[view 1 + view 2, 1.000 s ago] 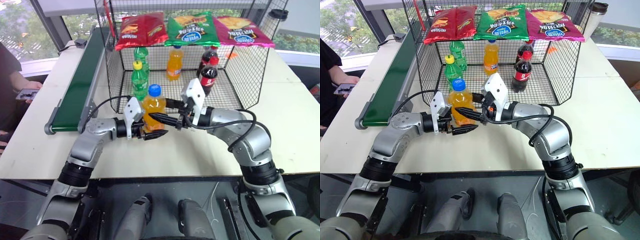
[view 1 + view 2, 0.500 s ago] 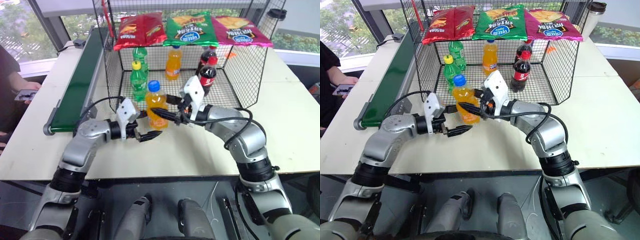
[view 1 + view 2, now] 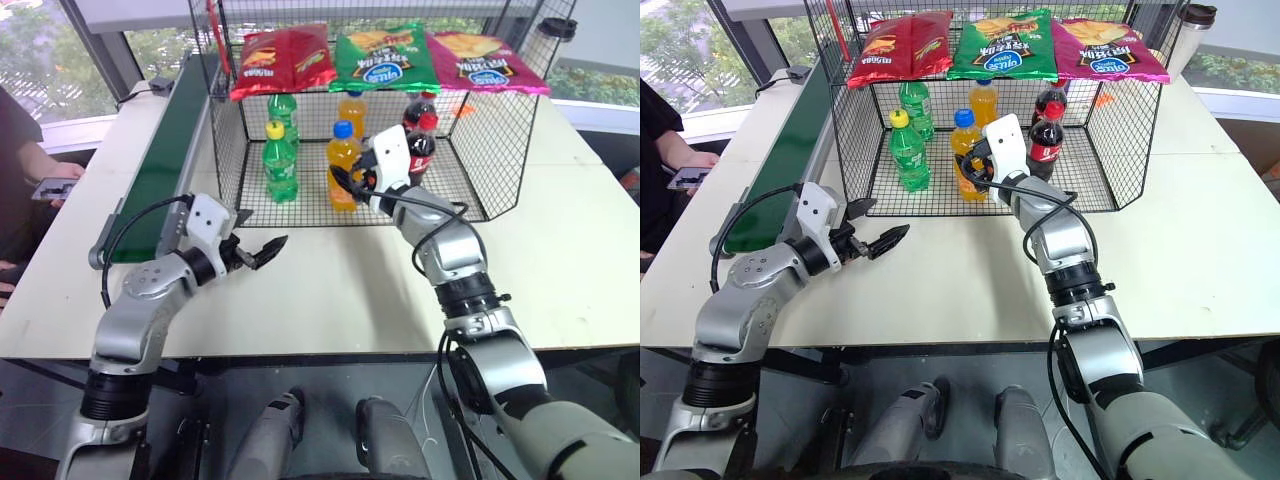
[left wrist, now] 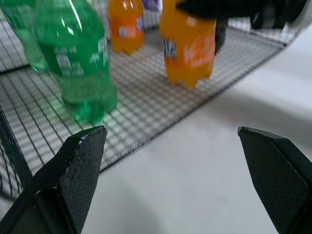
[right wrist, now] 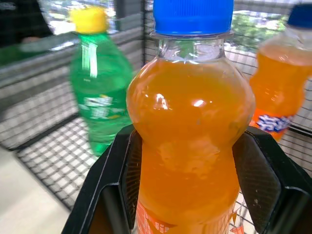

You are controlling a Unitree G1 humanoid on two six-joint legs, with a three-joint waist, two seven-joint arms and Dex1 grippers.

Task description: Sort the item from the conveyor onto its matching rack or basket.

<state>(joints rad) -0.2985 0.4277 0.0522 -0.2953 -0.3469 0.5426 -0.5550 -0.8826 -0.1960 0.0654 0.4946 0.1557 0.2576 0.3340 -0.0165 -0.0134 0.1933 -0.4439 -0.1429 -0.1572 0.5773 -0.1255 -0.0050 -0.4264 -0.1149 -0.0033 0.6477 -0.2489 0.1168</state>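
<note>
The orange soda bottle (image 3: 965, 158) is your sort item, and it sits upright at the front edge of the black wire cage (image 3: 1120, 130), which you reach through its missing near side. That cage already groups drinks by kind: green bottles (image 3: 908, 152) to the left, another orange bottle (image 3: 983, 105) at the back, cola bottles (image 3: 1045, 135) to the right, so your bottle is lined up with the orange one, presumably to match it. The conveyor (image 3: 780, 170) runs along the cage's left side with nothing visible on its belt. Your right gripper (image 5: 187, 183) clamps the bottle around its body, below the shoulder, keeping it vertical; whether its base touches the mesh floor you cannot tell. Your left gripper (image 3: 257, 252) hangs over the bare table (image 3: 1200, 250) with jaws spread wide, holding nothing, well clear.
</note>
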